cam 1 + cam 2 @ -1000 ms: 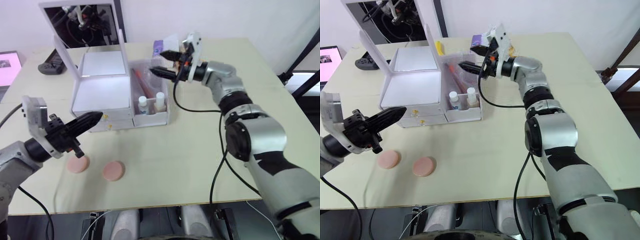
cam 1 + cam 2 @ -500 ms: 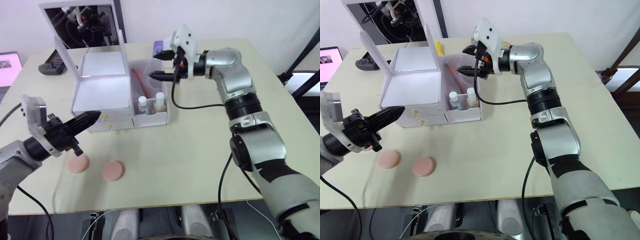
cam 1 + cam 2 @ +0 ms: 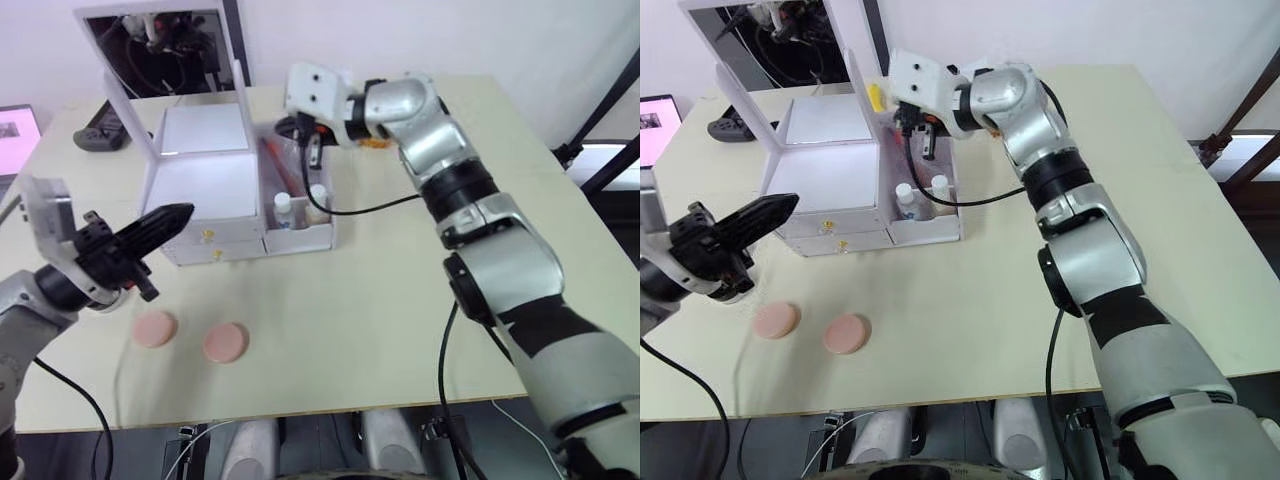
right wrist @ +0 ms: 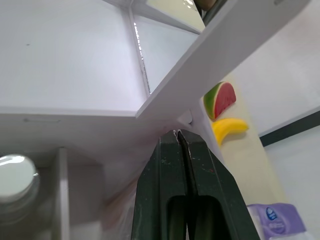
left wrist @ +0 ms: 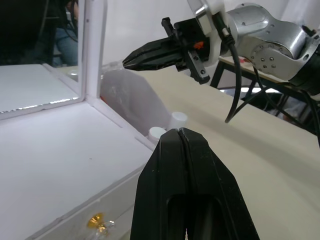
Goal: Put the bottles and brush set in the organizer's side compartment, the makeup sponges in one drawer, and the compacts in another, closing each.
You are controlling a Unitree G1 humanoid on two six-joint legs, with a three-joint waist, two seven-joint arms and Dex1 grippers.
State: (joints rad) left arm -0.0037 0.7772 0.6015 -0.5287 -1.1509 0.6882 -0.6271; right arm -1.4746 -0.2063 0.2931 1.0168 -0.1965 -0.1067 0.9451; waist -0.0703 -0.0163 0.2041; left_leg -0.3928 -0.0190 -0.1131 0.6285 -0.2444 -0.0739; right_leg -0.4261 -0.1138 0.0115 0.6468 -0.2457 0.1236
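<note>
I see the table (image 3: 400, 300) carrying everything, and I place the rest by the organizer (image 3: 205, 190). It sits on the far left part of the table, mirror lid (image 3: 160, 45) propped up at its back, both front drawers (image 3: 215, 245) pushed in. The side compartment (image 3: 298, 190) forms its right end. Inside it stand the two bottles (image 3: 285, 208), white caps up, at the near end, and the brush set (image 3: 277, 165) leans behind them with its orange handles toward the far end.

My right gripper (image 3: 309, 146) hangs above the far end of the side compartment; in the right wrist view its fingers (image 4: 167, 165) are pressed together with nothing between them. My left gripper (image 3: 165, 220) hovers just in front of the organizer's left front corner, off the table, tips aimed at the drawers, fingers (image 5: 187, 170) also closed together and empty.

The two makeup sponges (image 3: 155, 328) lie flat on the table in front of the organizer, side by side but not touching, below the left gripper. I cannot spot the compacts.

Behind the organizer: a purple tissue pack (image 4: 280, 220), a small yellow banana toy (image 3: 876, 96) and a watermelon slice toy (image 4: 218, 98). To its left, a black controller (image 3: 100, 133).
</note>
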